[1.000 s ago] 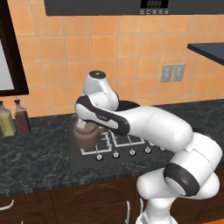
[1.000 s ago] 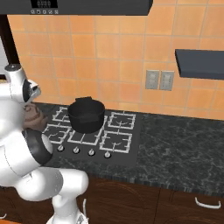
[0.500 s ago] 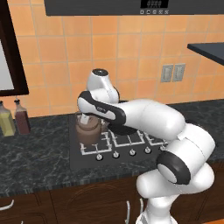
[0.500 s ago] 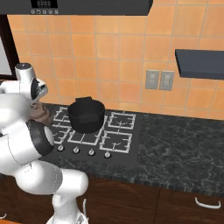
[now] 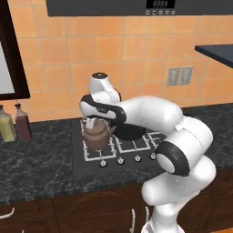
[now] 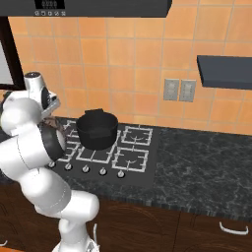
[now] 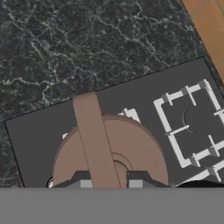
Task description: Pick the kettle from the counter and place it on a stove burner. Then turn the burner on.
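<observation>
The brown-copper kettle hangs by its arched handle over the stove's front-left burner; whether its base touches the grate I cannot tell. My gripper is shut on that handle from above. In the hand view both fingertips pinch the handle just above the kettle's round body, with my gripper centred over the lid. The dark marbled counter lies beyond the stove plate. In the right base view my own arm hides the kettle.
A black pot stands on a middle burner, just to the right of the kettle. The row of stove knobs runs along the front edge. Two bottles stand on the counter at the far left. The right-hand burners are bare.
The kettle, still gripped, has shifted a little to the right, further over the front-left burner. The hand has swung with it.
</observation>
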{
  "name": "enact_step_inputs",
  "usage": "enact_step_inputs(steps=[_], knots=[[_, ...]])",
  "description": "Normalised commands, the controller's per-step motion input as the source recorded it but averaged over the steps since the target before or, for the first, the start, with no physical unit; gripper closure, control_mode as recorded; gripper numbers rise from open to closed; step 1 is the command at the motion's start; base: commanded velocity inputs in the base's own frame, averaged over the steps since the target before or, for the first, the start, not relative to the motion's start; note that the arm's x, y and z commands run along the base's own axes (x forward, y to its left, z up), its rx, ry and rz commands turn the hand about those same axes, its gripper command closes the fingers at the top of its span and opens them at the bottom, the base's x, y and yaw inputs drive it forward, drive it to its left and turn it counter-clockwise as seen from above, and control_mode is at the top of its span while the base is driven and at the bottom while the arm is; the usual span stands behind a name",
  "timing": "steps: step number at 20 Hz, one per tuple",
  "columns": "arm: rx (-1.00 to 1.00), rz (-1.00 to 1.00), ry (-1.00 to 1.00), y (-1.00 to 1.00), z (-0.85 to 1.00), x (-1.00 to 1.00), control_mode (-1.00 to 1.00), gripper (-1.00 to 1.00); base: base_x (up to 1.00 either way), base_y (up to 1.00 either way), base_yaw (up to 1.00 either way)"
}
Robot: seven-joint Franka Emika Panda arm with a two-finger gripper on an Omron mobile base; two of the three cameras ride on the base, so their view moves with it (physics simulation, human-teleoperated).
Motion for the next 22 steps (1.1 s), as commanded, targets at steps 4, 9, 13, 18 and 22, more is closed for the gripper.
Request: enact_step_inputs(steps=[4,9,13,18,22], knots=[[-0.01,0.00,0.07,0.00,-0.04,0.27,-1.00,1.00,0.00,0.00,0.00],[0.00,0.00,0.11,0.00,-0.18,0.28,-1.00,1.00,0.00,0.00,0.00],[-0.01,0.00,0.11,0.00,-0.29,0.31,-1.00,1.00,0.00,0.00,0.00],[-0.03,0.00,0.10,0.09,-0.33,0.42,-1.00,1.00,0.00,0.00,0.00],[-0.05,0.00,0.06,0.20,-0.33,0.25,-1.00,1.00,0.00,0.00,0.00]])
